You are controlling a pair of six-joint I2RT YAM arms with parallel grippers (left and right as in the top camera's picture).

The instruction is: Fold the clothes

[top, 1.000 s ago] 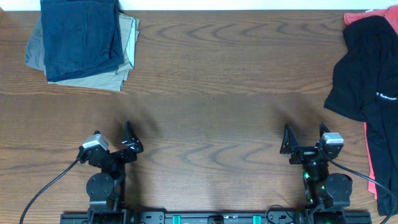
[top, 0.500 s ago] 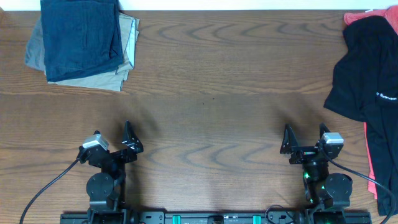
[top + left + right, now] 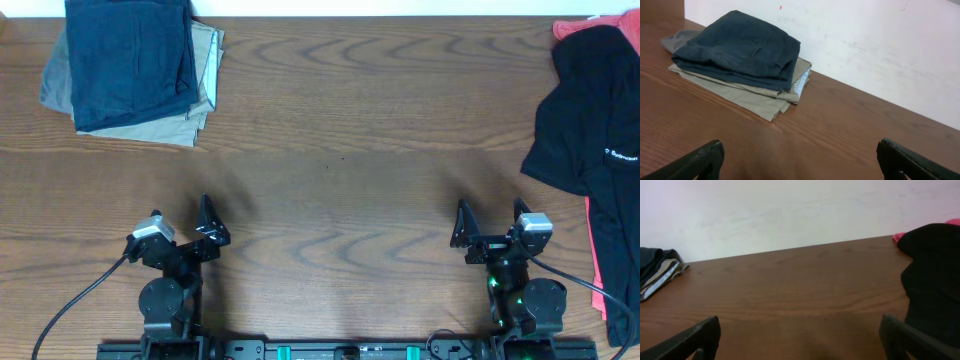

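Observation:
The dark navy-blue shorts lie folded on top of a stack at the table's far left corner. They also show in the left wrist view, and their edge shows in the right wrist view. My left gripper is open and empty near the front edge, far from the shorts; its jaws hang over bare wood. My right gripper is open and empty at the front right, its jaws over bare wood too.
Folded khaki shorts and a grey garment lie under the navy shorts. A black garment with a small white logo lies crumpled at the right edge on a pink-red cloth. A white wall backs the table.

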